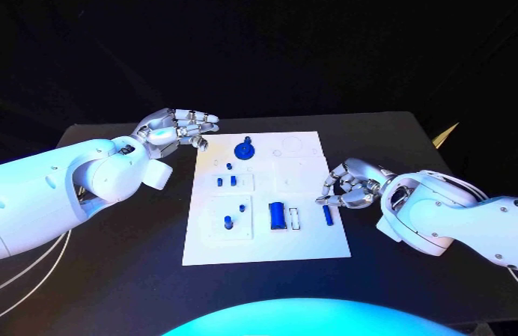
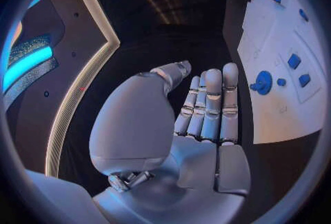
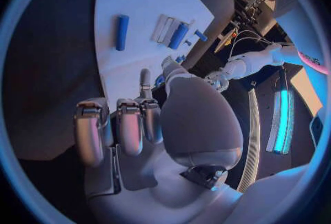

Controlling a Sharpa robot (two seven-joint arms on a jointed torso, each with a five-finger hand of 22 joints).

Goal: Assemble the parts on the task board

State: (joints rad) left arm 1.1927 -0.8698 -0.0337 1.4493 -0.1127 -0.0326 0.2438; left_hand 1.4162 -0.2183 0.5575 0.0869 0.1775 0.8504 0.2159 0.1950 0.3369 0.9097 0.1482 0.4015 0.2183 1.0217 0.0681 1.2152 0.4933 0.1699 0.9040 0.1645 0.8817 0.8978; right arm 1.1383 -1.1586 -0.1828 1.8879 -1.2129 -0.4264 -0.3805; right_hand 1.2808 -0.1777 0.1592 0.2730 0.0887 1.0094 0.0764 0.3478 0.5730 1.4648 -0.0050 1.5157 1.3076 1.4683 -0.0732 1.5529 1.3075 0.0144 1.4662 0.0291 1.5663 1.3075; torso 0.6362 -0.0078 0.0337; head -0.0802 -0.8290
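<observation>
With both hands empty, the right hand [image 1: 351, 185] should pinch the slim blue pin [image 1: 327, 215] at mid-right squarely; the left hand [image 1: 178, 132] idles upper left.

The board [image 1: 313, 239], mid-frame, looks like smooth matt white plastic or card; which one cannot be told. The parts [image 1: 278, 215] on it look like glossy blue plastic. The table [image 1: 119, 276] is matt black, faintly grainy. Both the left hand [image 1: 175, 132] and the right hand [image 1: 351, 184] look like brushed silver metal with a dull sheen, and the arm [image 1: 65, 194] shells at the frame's sides look like smooth, glossy white plastic.
</observation>
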